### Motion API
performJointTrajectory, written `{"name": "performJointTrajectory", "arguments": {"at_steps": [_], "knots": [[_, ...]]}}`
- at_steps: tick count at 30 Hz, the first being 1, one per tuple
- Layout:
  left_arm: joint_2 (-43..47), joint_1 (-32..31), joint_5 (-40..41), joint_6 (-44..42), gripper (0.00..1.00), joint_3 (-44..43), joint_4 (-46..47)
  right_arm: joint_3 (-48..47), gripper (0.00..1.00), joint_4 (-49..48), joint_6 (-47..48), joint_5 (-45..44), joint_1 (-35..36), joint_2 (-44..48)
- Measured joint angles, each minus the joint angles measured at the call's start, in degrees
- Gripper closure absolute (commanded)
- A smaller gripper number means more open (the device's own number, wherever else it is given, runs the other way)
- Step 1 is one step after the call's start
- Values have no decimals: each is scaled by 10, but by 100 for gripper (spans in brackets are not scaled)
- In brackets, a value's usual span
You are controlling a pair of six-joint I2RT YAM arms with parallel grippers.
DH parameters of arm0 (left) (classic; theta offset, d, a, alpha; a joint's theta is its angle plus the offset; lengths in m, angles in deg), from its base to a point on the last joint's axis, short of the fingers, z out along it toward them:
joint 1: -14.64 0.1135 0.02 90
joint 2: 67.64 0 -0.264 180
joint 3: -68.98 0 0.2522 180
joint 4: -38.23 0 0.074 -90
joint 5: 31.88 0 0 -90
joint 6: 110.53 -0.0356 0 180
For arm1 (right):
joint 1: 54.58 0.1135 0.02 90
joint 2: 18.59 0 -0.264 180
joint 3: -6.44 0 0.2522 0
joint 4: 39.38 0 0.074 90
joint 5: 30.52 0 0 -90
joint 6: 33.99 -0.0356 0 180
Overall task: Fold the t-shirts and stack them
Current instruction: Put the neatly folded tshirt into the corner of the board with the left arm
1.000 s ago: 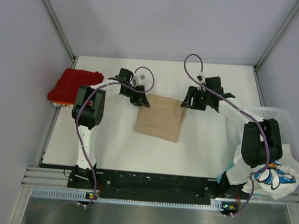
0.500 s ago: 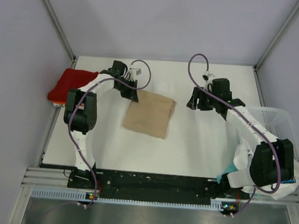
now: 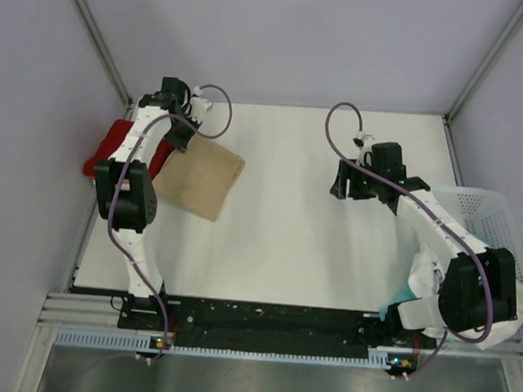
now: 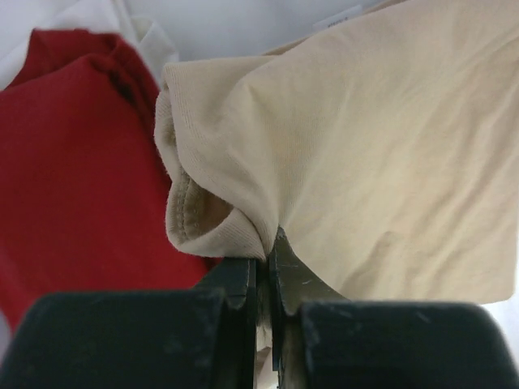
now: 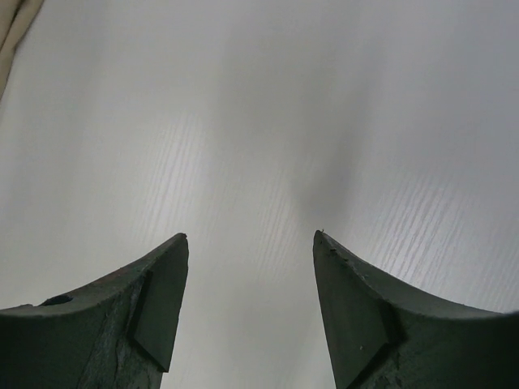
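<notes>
Jaws of the left gripper [image 4: 266, 258] are pressed together on a bunched corner of the tan shirt [image 4: 365, 154], with no gap showing between them. That corner is lifted and crumpled right against the red shirt [image 4: 73, 170], which fills the space to its left. From above, the gripper hangs near the far left corner of the table [image 3: 286, 234]. The tan shirt spreads from it as a folded, tilted rectangle toward the middle, with its left side overlapping the red one. The red shirt lies on the left edge, close to the side wall [image 3: 41, 145], so there is little room on that side.

The right gripper [image 5: 250, 267] is spread wide and holds nothing, with only bare tabletop between its fingers and a sliver of tan cloth at the top left corner of its wrist view. It sits over the far right part of the table, well apart from the tan shirt, with a broad open stretch between the two arms. A basket [image 3: 485, 204] stands at the right edge, and white and teal shirts [image 3: 422, 277] are heaped at the near right corner
</notes>
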State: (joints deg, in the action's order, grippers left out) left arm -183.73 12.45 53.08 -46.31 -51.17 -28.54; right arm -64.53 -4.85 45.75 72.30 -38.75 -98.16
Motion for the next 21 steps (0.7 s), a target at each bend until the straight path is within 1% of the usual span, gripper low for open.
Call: {"name": "performJointTrajectory", "arguments": {"at_steps": [7,14,21], "knots": [[9,2,114,-66,100,-9,-23,5,37,4,20,-2,0,0],[20,14,198,-126,100,-72,-20,5,37,4,28,-4,0,0],[31,37,218,-179,100,-124,-15,5,37,4,32,-9,0,0]]}}
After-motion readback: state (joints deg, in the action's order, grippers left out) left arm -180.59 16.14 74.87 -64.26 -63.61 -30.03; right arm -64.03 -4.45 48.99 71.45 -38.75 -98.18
